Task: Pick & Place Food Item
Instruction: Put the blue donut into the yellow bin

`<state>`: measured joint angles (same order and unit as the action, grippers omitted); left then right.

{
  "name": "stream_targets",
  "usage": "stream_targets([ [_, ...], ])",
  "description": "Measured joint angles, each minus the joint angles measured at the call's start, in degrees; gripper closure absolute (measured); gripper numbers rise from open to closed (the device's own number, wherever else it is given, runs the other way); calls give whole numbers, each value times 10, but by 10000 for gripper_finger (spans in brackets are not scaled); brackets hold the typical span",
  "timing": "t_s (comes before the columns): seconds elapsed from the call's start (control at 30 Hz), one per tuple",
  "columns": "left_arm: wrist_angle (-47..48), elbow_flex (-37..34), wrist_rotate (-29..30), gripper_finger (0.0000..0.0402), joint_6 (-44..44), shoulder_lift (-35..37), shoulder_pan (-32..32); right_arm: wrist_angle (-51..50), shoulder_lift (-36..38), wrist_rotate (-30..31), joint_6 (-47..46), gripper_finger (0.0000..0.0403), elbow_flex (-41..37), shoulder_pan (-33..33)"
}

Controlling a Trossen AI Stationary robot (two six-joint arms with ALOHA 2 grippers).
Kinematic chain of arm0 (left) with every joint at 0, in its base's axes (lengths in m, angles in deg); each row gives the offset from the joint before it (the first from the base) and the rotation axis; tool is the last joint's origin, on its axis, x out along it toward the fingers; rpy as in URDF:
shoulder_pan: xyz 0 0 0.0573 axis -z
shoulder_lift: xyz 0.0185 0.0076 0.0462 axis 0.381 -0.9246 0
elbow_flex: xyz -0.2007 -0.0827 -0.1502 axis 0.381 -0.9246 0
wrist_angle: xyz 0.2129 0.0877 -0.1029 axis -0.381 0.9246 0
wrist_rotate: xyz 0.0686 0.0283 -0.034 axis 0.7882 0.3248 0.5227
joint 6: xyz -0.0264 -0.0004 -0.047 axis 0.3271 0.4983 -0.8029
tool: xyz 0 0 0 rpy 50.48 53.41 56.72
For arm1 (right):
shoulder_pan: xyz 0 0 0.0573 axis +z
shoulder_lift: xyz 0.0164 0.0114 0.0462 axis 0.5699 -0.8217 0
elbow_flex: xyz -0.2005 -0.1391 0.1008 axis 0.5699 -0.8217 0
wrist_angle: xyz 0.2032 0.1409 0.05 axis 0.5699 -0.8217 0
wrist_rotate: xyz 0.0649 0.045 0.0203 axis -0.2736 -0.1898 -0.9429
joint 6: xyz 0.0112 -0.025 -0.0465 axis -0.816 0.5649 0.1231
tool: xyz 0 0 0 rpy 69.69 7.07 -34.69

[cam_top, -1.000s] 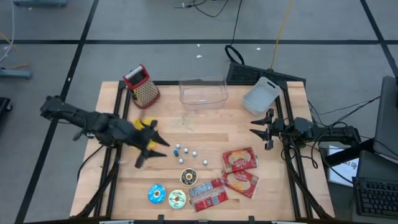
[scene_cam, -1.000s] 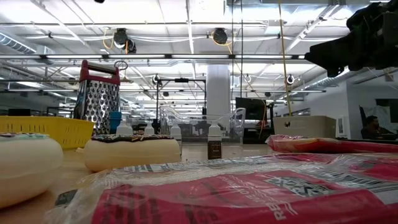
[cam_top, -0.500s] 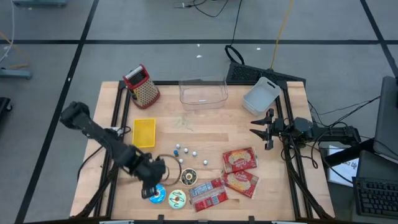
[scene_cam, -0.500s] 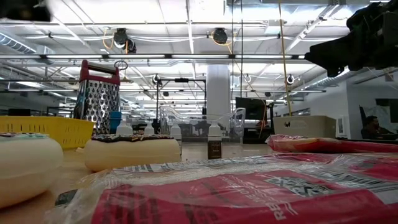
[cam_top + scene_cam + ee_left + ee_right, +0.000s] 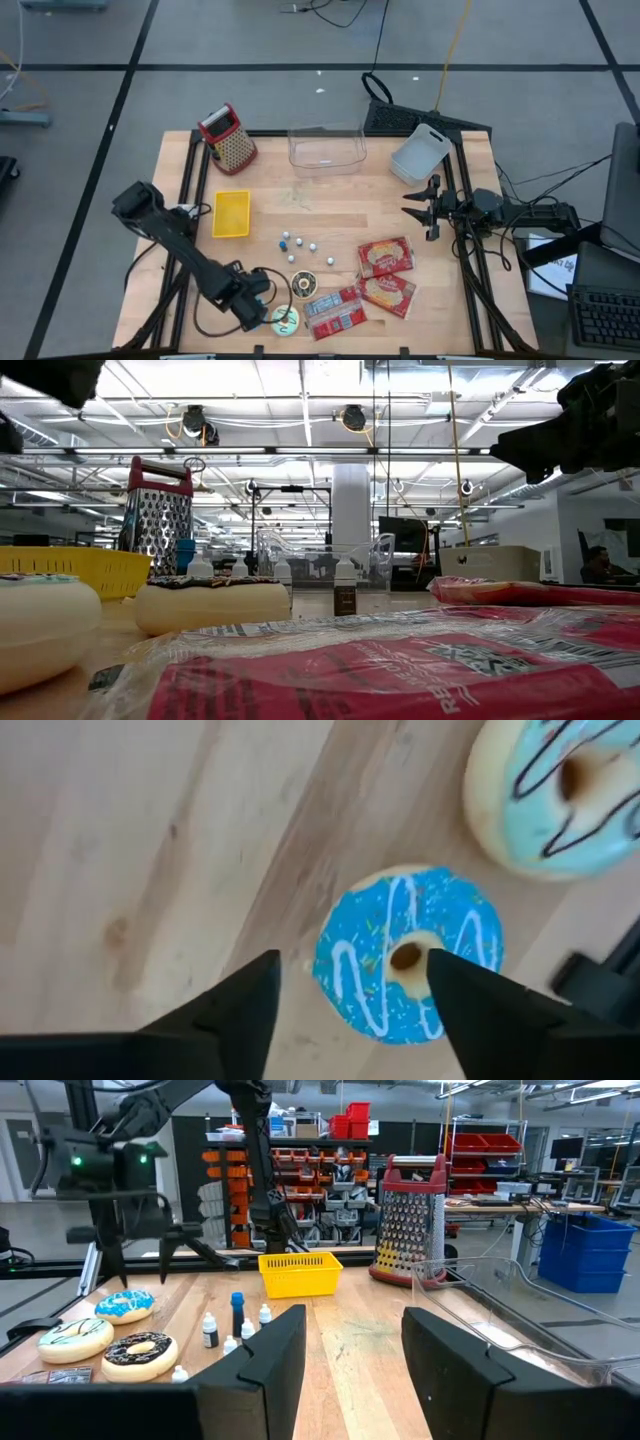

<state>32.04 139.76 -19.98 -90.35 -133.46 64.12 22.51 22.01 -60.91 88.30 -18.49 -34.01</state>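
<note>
On the wooden table [image 5: 330,205], the left gripper [image 5: 350,995] hangs spread apart over the blue-iced doughnut [image 5: 408,952]; the right gripper [image 5: 418,207] waits, fingers parted.

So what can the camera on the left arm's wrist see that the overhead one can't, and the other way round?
Only the wrist view shows the blue donut whole, white icing squiggles and all, between the open left gripper fingers. Only the overhead view shows the grater, yellow basket, red packets and the waiting right gripper. Both share the pale donut beside it.
</note>
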Motion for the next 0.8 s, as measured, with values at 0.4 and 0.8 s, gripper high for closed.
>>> stream_targets([
  [0.4,-6,0,5,97,-9,-78,27,0,0,0,0,248,0,0],
  [0.8,-7,0,4,181,28,-80,17,0,0,0,0,248,0,0],
])
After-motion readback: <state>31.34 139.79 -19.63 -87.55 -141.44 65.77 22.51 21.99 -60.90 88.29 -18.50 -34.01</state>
